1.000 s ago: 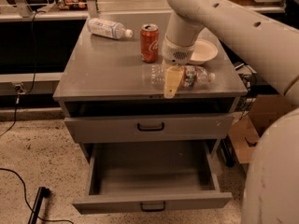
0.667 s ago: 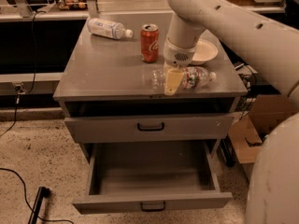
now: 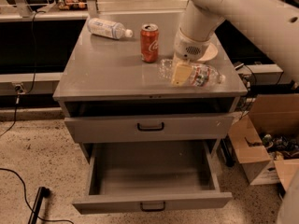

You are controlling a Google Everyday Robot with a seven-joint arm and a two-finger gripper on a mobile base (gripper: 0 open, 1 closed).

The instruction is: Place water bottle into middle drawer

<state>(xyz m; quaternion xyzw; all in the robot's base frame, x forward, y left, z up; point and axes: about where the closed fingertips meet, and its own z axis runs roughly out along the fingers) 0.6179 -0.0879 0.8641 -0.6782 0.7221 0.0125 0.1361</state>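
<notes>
The water bottle point(image 3: 201, 74), clear with a green-and-red label, is held on its side just above the grey cabinet top point(image 3: 107, 73) near the front right, cap pointing right. My gripper point(image 3: 181, 73) reaches down from the upper right and is shut across the bottle's left half. One pale finger point(image 3: 180, 74) shows in front of the bottle; the other is hidden behind it. The middle drawer point(image 3: 152, 200) stands pulled wide open below, its grey inside bare.
A red soda can point(image 3: 149, 42) stands just left of the gripper. A white-label bottle point(image 3: 107, 28) lies at the back left. A white plate point(image 3: 208, 53) sits behind the gripper. The upper drawer point(image 3: 149, 125) is slightly open. A cardboard box point(image 3: 264, 146) is on the floor to the right.
The gripper has moved slightly right and the water bottle has shifted right with it, lifted just off the cabinet top. Drawers, can and the other bottle have not moved.
</notes>
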